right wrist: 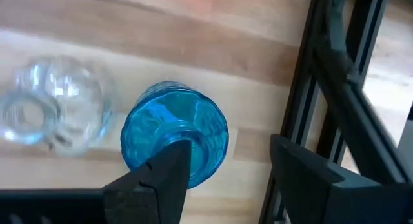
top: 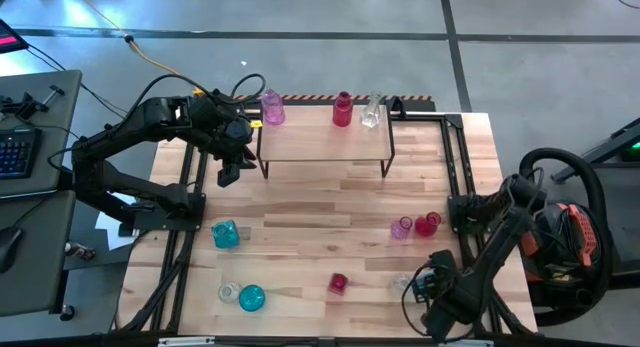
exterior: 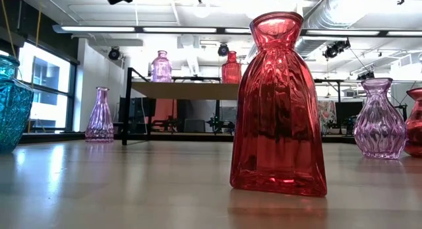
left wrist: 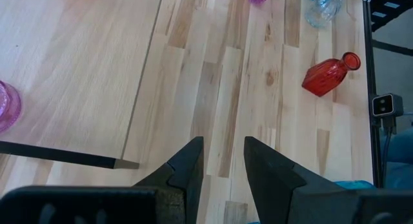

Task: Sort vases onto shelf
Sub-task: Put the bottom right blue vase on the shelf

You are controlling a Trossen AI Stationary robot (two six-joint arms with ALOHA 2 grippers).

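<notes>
The shelf (top: 325,142) stands at the table's far side with a pink vase (top: 272,109), a red vase (top: 342,109) and a clear vase (top: 372,111) upright on its top. Other vases stand on the table: teal ones (top: 225,233) (top: 252,298), a red one (top: 338,283), a pink one (top: 401,227). My left gripper (left wrist: 222,159) is open and empty, above the table by the shelf's left end (top: 228,172). My right gripper (right wrist: 229,166) is open at the near right (top: 432,280), one finger (right wrist: 169,169) over the mouth of a blue vase (right wrist: 174,130) beside a clear vase (right wrist: 51,111). My right gripper comes down from above at the upright blue vase, which stands on the table. One finger lies over its rim (right wrist: 193,143) and the other stands off to its side. I cannot tell whether the finger touches the vase.
A red vase (top: 428,224) stands by the pink one at the right, and a small clear vase (top: 229,291) at the near left. Black frame rails (top: 455,167) run along both table sides. Bare wood lies in the middle, in front of the shelf (top: 320,217).
</notes>
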